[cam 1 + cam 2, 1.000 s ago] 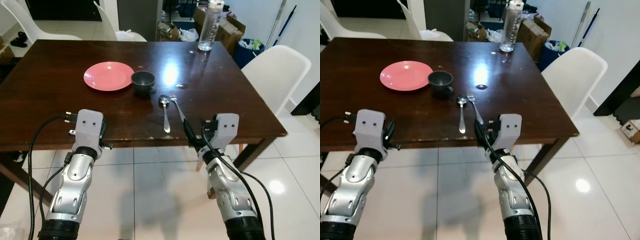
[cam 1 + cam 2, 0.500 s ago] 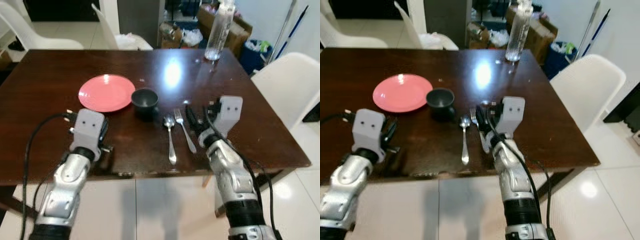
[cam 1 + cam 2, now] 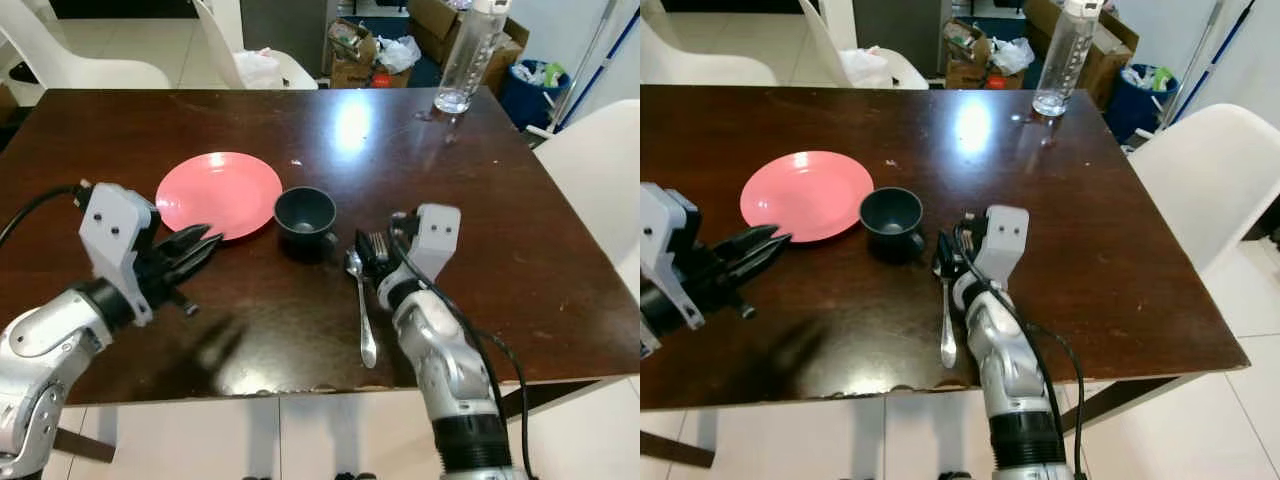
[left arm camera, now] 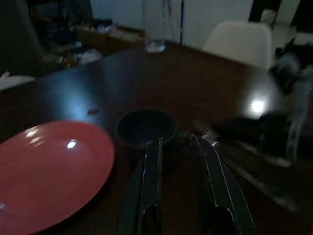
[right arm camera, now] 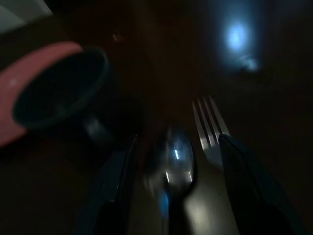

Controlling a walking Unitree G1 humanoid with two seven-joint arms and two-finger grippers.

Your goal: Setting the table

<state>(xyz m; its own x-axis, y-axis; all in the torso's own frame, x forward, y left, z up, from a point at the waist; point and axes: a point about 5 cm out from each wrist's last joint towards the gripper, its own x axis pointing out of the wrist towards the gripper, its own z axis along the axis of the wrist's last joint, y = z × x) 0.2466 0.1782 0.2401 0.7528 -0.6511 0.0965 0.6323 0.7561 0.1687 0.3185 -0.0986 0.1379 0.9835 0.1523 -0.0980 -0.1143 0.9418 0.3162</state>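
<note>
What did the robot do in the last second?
The left arm rose and moved over the table, the right arm moved only slightly: the right gripper, open, now straddles the spoon beside the fork; the left gripper neared the pink plate. Nothing grasped. Plate, cup and bottle stayed put.

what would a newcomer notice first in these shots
Probably the pink plate on the dark wooden table, with a dark cup beside it. Next, the right gripper, open over the spoon and fork, and the left gripper held near the plate's edge.
</note>
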